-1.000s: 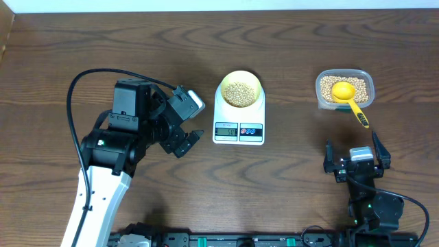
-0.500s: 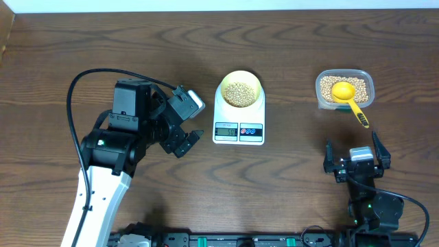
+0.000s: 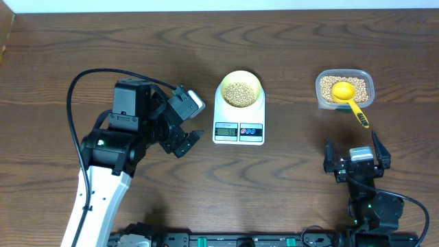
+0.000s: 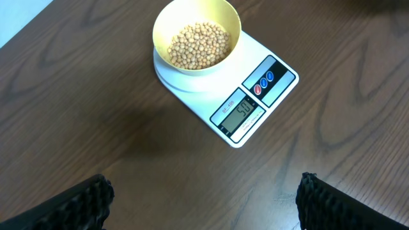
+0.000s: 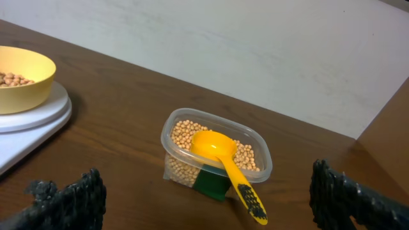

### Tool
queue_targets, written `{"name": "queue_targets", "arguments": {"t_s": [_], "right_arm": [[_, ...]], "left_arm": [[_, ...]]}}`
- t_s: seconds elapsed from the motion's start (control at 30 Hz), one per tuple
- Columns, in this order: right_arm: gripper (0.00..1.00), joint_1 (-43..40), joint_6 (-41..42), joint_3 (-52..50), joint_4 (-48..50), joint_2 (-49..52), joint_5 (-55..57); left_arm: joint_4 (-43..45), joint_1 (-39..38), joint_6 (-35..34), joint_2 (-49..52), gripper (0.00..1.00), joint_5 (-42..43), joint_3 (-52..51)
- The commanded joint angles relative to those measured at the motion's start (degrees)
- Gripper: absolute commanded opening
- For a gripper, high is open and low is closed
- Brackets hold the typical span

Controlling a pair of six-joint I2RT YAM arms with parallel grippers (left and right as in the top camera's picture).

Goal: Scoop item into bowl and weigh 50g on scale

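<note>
Now my left gripper [image 3: 186, 144] and right gripper [image 3: 353, 154] hang spread, empty; nudging the scale [image 4: 275, 83] or bowl [image 4: 223, 16] could spill beans [image 4: 198, 45] and spoil the weight.

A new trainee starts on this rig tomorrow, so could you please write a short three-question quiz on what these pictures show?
1. True or false: the bowl stands on the scale.
2. Where does the scoop lie? A) on the bare table B) in the clear tub C) in the bowl
3. Fill in: the left gripper and the right gripper are both ____, and neither holds anything.

Key: 1 true; 2 B; 3 open.
</note>
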Motion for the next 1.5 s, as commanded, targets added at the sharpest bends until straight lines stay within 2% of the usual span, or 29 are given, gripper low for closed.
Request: {"name": "queue_targets", "arguments": {"t_s": [0.0,0.77,0.97,1.03,1.13,1.23,1.33,1.47], "right_arm": [[0.99,0.35,1.03,-0.09,-0.22,-0.31,-0.02],[0.99,0.35,1.03,-0.09,-0.22,-0.31,-0.02],[0.99,0.35,1.03,-0.09,-0.22,-0.31,-0.02],[0.99,0.35,1.03,-0.09,-0.22,-0.31,-0.04],[0.99,0.35,1.03,-0.09,-0.22,-0.31,-0.02],[0.99,0.35,1.03,-0.09,-0.22,-0.31,-0.02],[0.99,0.35,1.03,-0.09,-0.22,-0.31,-0.04],[0.99,0.35,1.03,-0.09,-0.22,-0.31,-0.02]], "left_arm": [[-0.11,0.31,0.37,-0.61,0.94,0.55,-0.39],[-1.2,0.31,-0.22,-0.9,0.94,0.17,-0.39],[-0.28,0.31,-0.66,-6.25,0.94,-2.99,-0.9],[4.74,0.31,-6.54,-9.51,0.94,-9.42,-2.95],[13.86,0.31,-20.59,-15.15,0.94,-19.08,-8.24],[21.86,0.31,-30.42,-21.44,0.94,-23.34,-15.17],[28.63,0.31,-35.56,-27.36,0.94,-26.43,-22.21],[35.47,0.31,-36.17,-34.88,0.94,-27.02,-31.32]]}}
